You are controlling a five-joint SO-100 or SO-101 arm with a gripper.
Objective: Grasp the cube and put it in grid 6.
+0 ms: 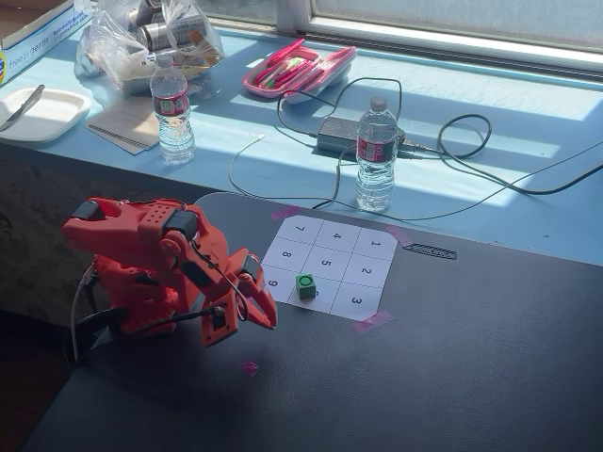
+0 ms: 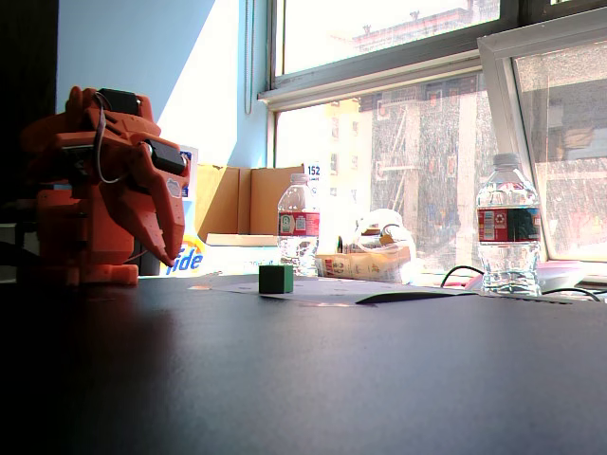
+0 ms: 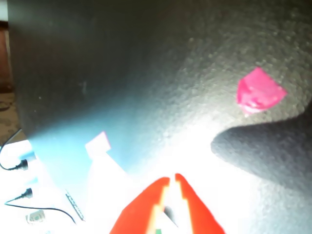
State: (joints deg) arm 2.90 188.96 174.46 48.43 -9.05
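Observation:
A small green cube (image 1: 306, 285) sits on the white numbered grid sheet (image 1: 325, 266), in the middle cell of the row nearest the arm, between cells 9 and 3, covering that cell's number. In the low fixed view the cube (image 2: 276, 278) stands on the sheet, apart from the arm. My orange gripper (image 1: 268, 321) is folded down at the left of the sheet, tips near the table, empty and clear of the cube. It also shows in the low fixed view (image 2: 171, 257). In the wrist view the gripper (image 3: 172, 178) has its jaws nearly touching, with nothing between them.
A pink tape scrap (image 1: 250, 368) lies on the dark table in front of the gripper and shows in the wrist view (image 3: 258, 92). Two water bottles (image 1: 376, 155) (image 1: 172, 110), cables and a power brick (image 1: 347, 135) stand on the blue sill behind the sheet.

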